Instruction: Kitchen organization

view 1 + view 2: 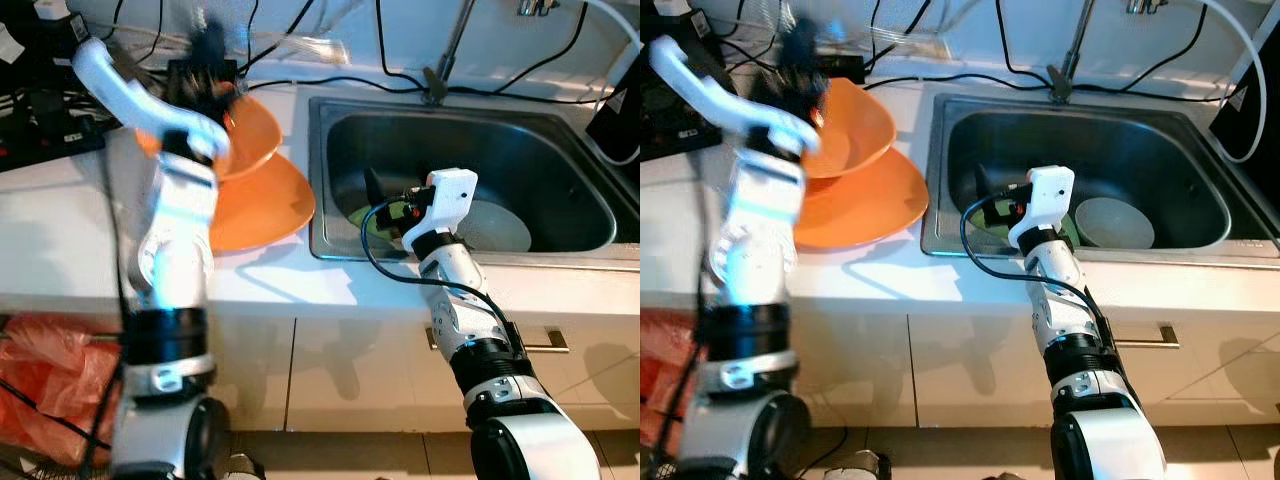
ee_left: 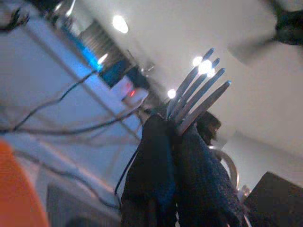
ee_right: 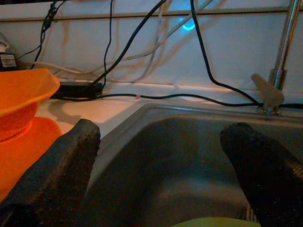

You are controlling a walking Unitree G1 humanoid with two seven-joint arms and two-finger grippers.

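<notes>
Left wrist view: the left gripper (image 2: 182, 142) is clamped on a silver four-tined fork (image 2: 196, 92), raised over the orange bowl (image 1: 250, 135) beside the sink (image 1: 330, 250). The right gripper (image 3: 161, 161) hangs apart inside the sink's left edge. No readable writing.

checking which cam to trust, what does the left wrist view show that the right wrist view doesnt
Left wrist view: the left gripper, shut on a fork, its tines pointing up toward a ceiling with lights.

Right wrist view: the right gripper, open, over the steel sink, with the faucet base behind and something green below.

Both: an orange bowl, black cables, and the white countertop.
</notes>
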